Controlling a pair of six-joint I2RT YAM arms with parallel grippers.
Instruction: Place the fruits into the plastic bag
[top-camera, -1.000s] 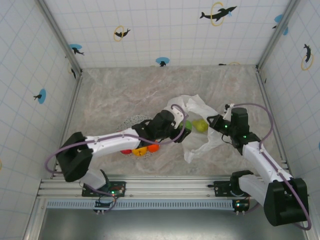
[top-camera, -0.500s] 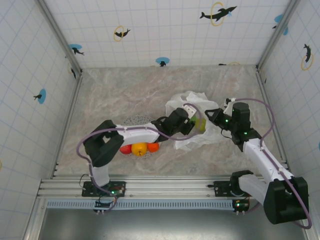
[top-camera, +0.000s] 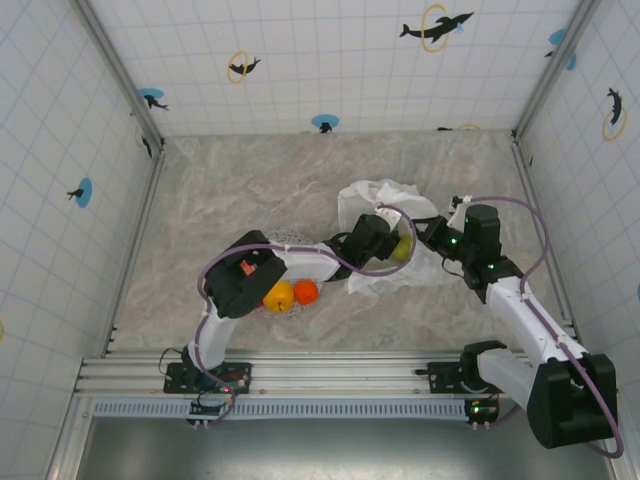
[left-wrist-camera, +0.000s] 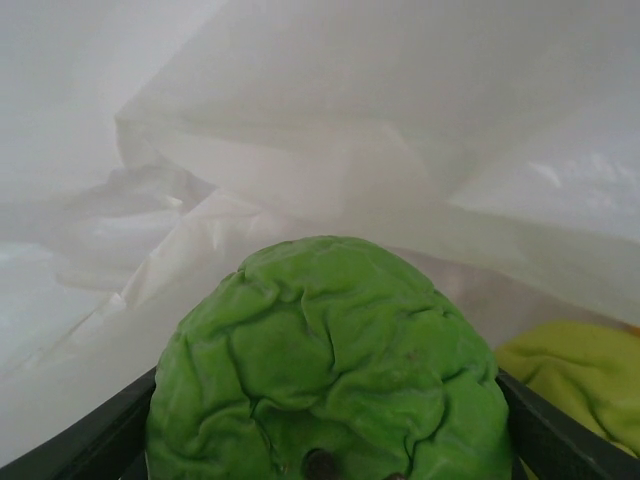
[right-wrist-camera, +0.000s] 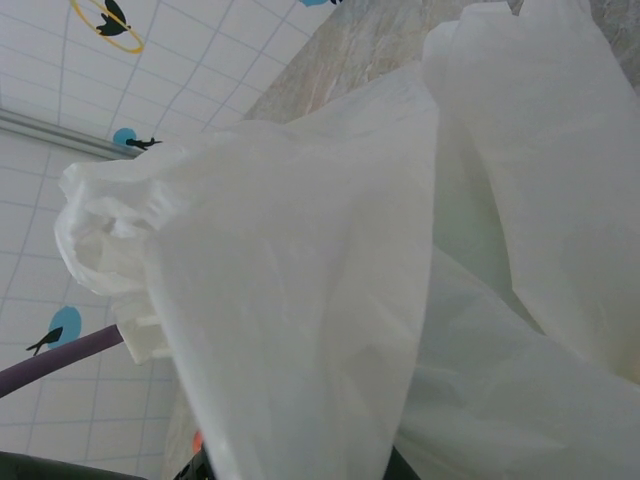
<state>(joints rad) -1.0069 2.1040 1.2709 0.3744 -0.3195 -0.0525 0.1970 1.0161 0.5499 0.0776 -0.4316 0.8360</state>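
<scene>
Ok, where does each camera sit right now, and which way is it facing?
Top external: above and behind the robot, looking down on the table; the left arm and right arm meet at the plastic bag.
Left wrist: inside the bag mouth, facing a green fruit between its own dark fingers.
Right wrist: pressed close to bag folds, tiled wall and a purple cable beyond.
Shared: top external and left wrist both show the yellow-green fruit.

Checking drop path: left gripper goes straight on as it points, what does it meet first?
Past the green fruit between its fingers, the left gripper would likely meet the plastic bag first; depth unclear. A yellow fruit lies to the right.
</scene>
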